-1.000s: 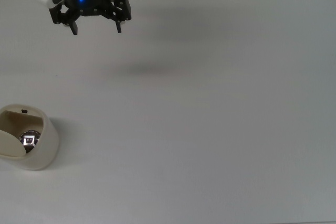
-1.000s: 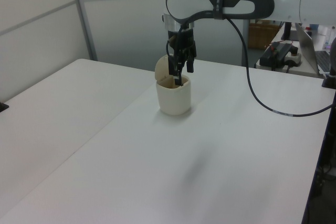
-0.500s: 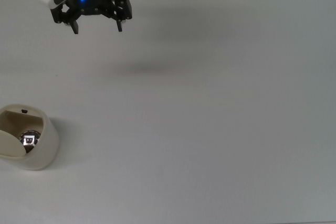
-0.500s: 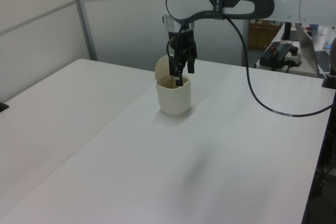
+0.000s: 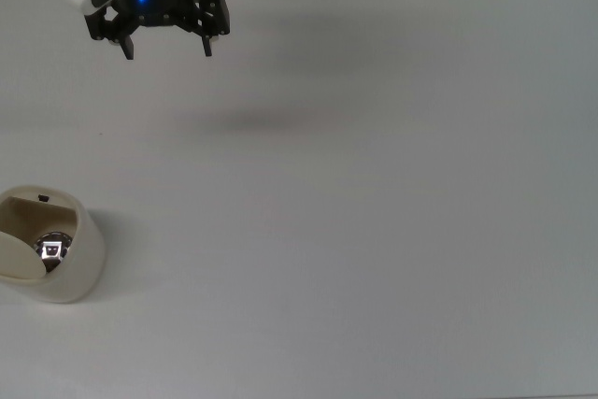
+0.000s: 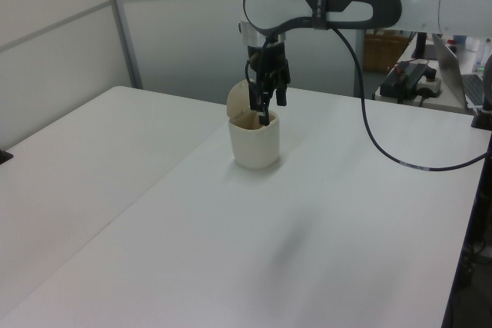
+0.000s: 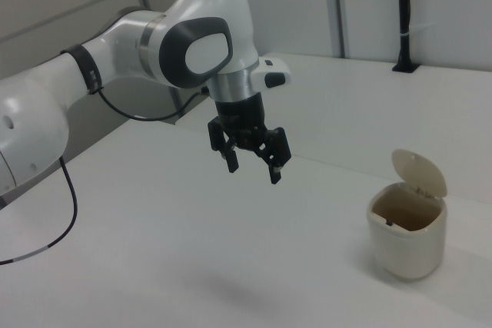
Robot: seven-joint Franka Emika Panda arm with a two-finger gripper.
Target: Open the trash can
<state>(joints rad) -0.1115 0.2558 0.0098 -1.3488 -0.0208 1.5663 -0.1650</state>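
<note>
The trash can (image 7: 407, 245) is being seen on the white table (image 7: 231, 266), lid (image 7: 419, 172) tipped up, mouth exposed. The tool (image 7: 252, 163) is being held released and empty in mid-air, well apart toward the right view's left.

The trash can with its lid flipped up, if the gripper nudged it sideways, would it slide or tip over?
The trash can looks squat with a broad base, so it would probably slide on the smooth white table rather than tip. It seems a light, stiff plastic shell. The raised lid sits to one side, so a high push there might rock it.
</note>
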